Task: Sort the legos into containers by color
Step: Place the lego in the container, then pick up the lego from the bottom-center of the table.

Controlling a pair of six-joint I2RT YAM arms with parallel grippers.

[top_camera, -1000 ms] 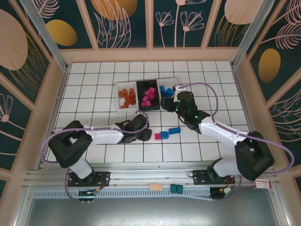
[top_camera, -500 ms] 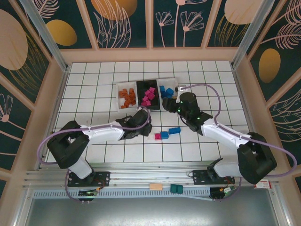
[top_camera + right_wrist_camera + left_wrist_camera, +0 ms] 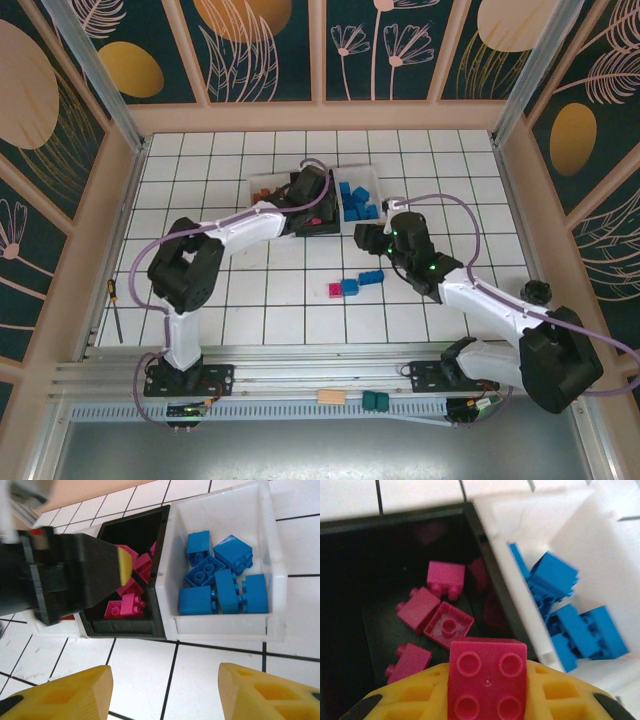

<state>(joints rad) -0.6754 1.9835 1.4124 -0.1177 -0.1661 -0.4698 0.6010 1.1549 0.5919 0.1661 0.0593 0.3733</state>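
Note:
My left gripper [image 3: 312,200] hangs over the black bin [image 3: 318,231], shut on a magenta 2x2 brick [image 3: 487,677] held studs-up between its yellow fingers. Below it several magenta legos [image 3: 447,625] lie in the black bin [image 3: 350,580]. Blue legos [image 3: 570,625] fill the right white bin [image 3: 375,178]. The left arm covers most of the left white bin [image 3: 256,186]. My right gripper [image 3: 365,238] is open and holds nothing, just in front of the bins [image 3: 220,625]. One magenta lego [image 3: 335,290] and two blue ones [image 3: 350,287] [image 3: 371,277] lie loose on the table.
A screwdriver [image 3: 115,310] lies near the table's left edge. A tan block [image 3: 331,397] and dark green blocks [image 3: 375,401] sit on the front rail. Wooden walls [image 3: 140,120] ring the tiled table. In the right wrist view the left gripper [image 3: 75,575] stands over the black bin.
The left arm swung from the table's middle up to the black bin with the magenta brick. The right gripper drew back from the blue bin toward the near side.

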